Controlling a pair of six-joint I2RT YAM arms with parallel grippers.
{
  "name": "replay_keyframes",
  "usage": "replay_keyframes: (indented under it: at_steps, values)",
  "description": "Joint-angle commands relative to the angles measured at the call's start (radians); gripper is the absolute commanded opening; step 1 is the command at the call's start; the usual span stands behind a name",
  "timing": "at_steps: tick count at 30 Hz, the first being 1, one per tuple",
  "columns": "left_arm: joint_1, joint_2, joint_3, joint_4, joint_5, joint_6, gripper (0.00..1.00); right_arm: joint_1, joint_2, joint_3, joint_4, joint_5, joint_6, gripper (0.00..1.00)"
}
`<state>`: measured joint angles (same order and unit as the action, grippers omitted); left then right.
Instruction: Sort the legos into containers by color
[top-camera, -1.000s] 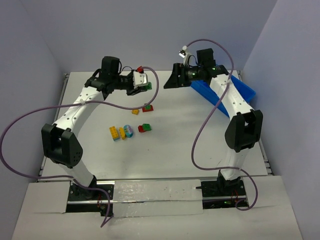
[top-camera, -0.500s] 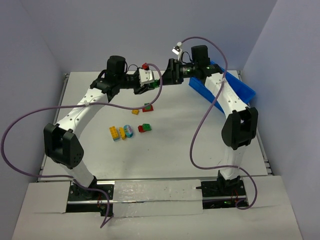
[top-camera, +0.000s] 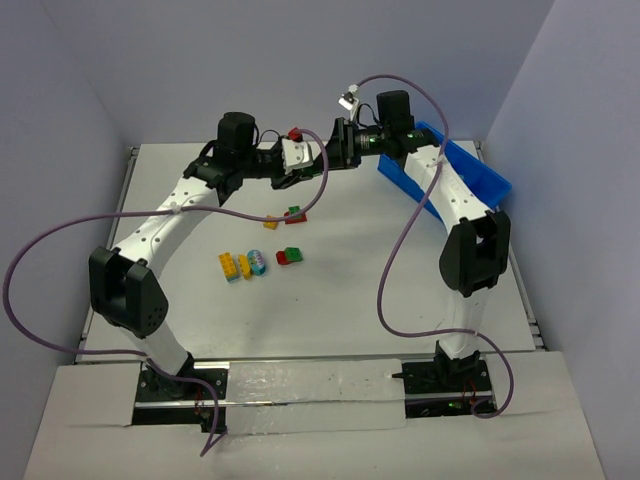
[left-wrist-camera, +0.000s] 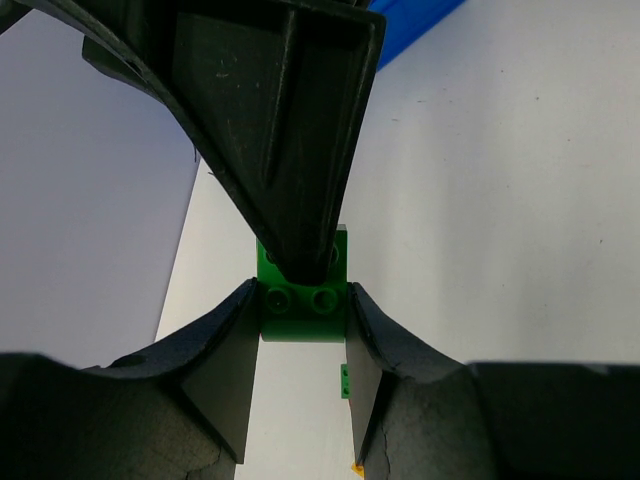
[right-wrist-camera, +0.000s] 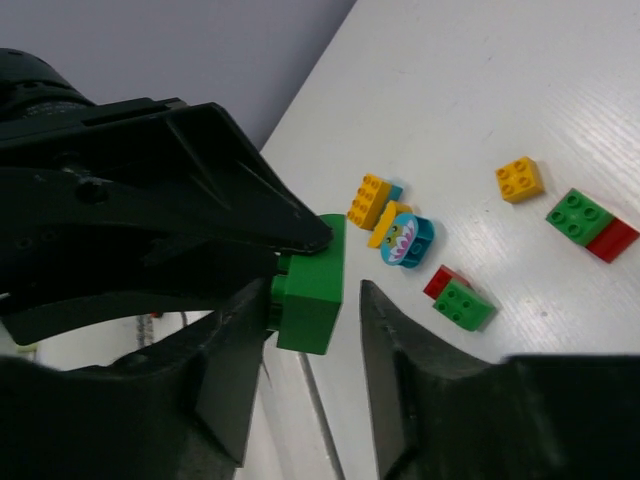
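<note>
My left claw (left-wrist-camera: 300, 300) is clenched on a green brick (right-wrist-camera: 312, 290), one finger pressed flat against each side, studs facing its wrist camera. My right claw (right-wrist-camera: 312, 300) meets it tip to tip in the air above the table (right-wrist-camera: 480, 80). Its jaws are spread with the same brick between them, and a sliver of gap shows on one side, so it has no grip. One right finger lies across the brick's top edge in the left wrist view. The blue bin (top-camera: 470, 175) sits behind my right claw, beside that arm's wrist and well apart from the brick. The loose bricks lie on the table below both claws, toward the bases: a yellow-and-blue pair (right-wrist-camera: 372, 200), a round light-blue face piece (right-wrist-camera: 405, 238), a red-green pair (right-wrist-camera: 458, 297), a single orange-yellow brick (right-wrist-camera: 520, 180) and another green-red pair (right-wrist-camera: 592, 225).
</note>
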<state>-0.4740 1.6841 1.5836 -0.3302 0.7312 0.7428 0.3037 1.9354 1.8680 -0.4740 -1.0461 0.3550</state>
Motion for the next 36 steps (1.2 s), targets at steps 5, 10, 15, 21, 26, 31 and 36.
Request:
replay_keyframes:
  at_steps: [5,10,15,21,26,31,36]
  values:
    - [-0.011,-0.007,-0.021,0.115,-0.046,-0.072,0.32,0.006,-0.003,0.044,0.038,-0.031,-0.001,0.16]
    - [-0.002,-0.016,-0.047,0.178,-0.125,-0.172,0.95,-0.056,0.0,0.064,0.031,0.044,-0.007,0.0]
    - [0.068,-0.026,-0.027,0.188,-0.171,-0.309,0.99,-0.172,0.041,0.167,-0.003,0.299,-0.115,0.0]
    - [0.11,-0.028,-0.004,0.178,-0.276,-0.411,0.99,-0.255,0.123,0.235,0.108,0.702,-0.241,0.0]
    - [0.124,-0.014,0.024,0.129,-0.303,-0.459,0.99,-0.278,0.207,0.252,0.203,0.854,-0.279,0.0]
    - [0.136,-0.015,0.022,0.116,-0.328,-0.472,0.99,-0.291,0.298,0.264,0.305,0.975,-0.312,0.0]
    - [0.148,-0.017,0.021,0.094,-0.356,-0.479,0.99,-0.295,0.359,0.285,0.367,1.056,-0.339,0.0]
